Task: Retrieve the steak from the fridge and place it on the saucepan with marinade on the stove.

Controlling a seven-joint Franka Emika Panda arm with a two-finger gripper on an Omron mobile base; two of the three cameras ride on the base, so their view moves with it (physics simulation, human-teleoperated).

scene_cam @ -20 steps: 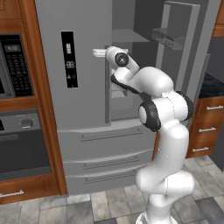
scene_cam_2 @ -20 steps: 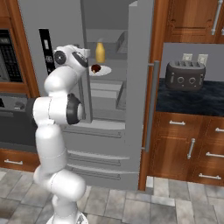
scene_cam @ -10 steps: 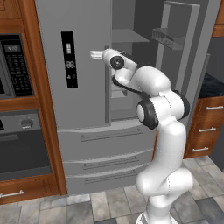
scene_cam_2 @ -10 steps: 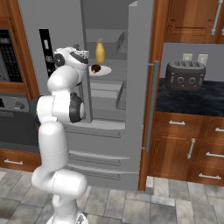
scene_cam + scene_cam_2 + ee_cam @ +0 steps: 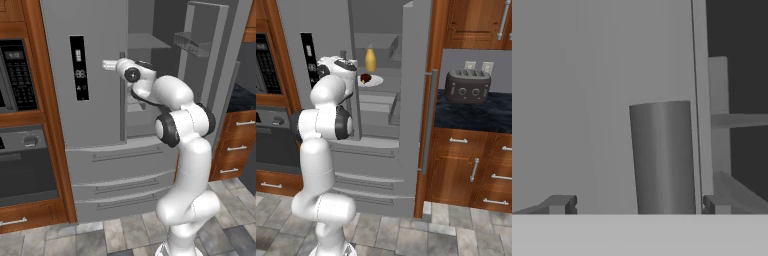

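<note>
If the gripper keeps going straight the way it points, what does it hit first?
Most likely the fridge door's bar handle, which stands between the open gripper fingertips; how far off is unclear.

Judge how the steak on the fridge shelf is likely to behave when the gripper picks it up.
The steak is a small irregular lump, so it probably weighs little and should fit within the open gripper. Its uneven shape suggests it won't roll, though the pads may seat unevenly. It lies on a white plate, which might slide if nudged.
</note>
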